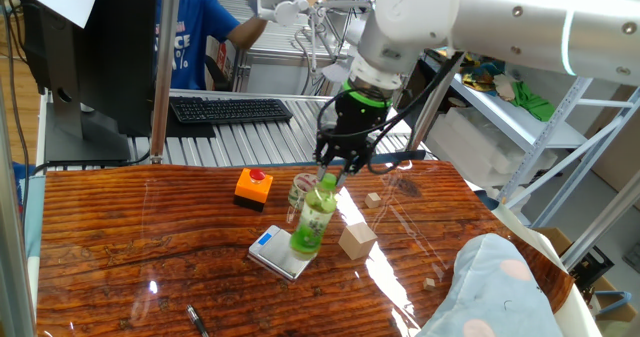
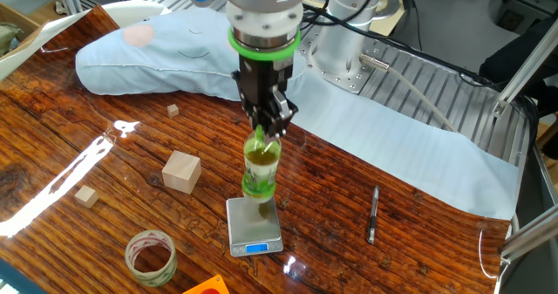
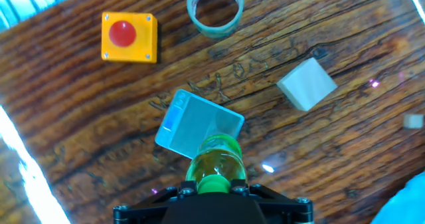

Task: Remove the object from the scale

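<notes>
The bottle [image 2: 260, 165] is gripped at its light-green cap by the hand [image 2: 268, 130], whose fingers are closed on the neck, and it stands over the far edge of the scale [image 2: 253, 226]; whether its base rests on the plate or is just clear of it cannot be told. I judge the grasp made, while the carry away from the scale and the set-down on the worktop [image 2: 392, 250] are left to do. The arm comes down from above with the wrist near vertical, the bottle tilting slightly in one fixed view.
</notes>
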### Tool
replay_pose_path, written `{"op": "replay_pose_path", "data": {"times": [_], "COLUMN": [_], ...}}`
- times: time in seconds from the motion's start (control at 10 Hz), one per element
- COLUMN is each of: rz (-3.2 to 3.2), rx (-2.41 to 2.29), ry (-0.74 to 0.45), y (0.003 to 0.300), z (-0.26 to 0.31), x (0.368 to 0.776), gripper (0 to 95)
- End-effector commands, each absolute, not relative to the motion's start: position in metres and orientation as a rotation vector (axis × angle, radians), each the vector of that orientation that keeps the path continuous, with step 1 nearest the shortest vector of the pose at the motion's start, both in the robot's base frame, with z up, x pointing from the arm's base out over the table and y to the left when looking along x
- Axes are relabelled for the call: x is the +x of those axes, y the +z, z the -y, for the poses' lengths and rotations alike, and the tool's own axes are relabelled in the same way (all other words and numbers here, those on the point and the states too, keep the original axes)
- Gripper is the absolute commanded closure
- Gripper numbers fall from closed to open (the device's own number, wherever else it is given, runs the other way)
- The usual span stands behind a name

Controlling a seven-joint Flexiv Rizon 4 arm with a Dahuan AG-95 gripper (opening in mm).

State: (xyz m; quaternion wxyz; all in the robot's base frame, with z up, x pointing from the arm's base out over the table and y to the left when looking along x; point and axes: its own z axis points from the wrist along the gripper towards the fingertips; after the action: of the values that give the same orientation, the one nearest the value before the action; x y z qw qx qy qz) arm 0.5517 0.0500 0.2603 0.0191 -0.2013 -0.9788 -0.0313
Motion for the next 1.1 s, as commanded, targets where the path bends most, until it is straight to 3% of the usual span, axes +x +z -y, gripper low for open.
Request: {"op": "replay_pose_path", "data": {"times": [0.1,1.1], "rz": [3.059,3.006], "rx": [-0.547,-0.515], "ry": [-0.093,-0.094], "y": [0.257,0.253], "z": [-0.035,-0.017], "x": [0.535,0.516], "gripper": [95.0,95.0]}}
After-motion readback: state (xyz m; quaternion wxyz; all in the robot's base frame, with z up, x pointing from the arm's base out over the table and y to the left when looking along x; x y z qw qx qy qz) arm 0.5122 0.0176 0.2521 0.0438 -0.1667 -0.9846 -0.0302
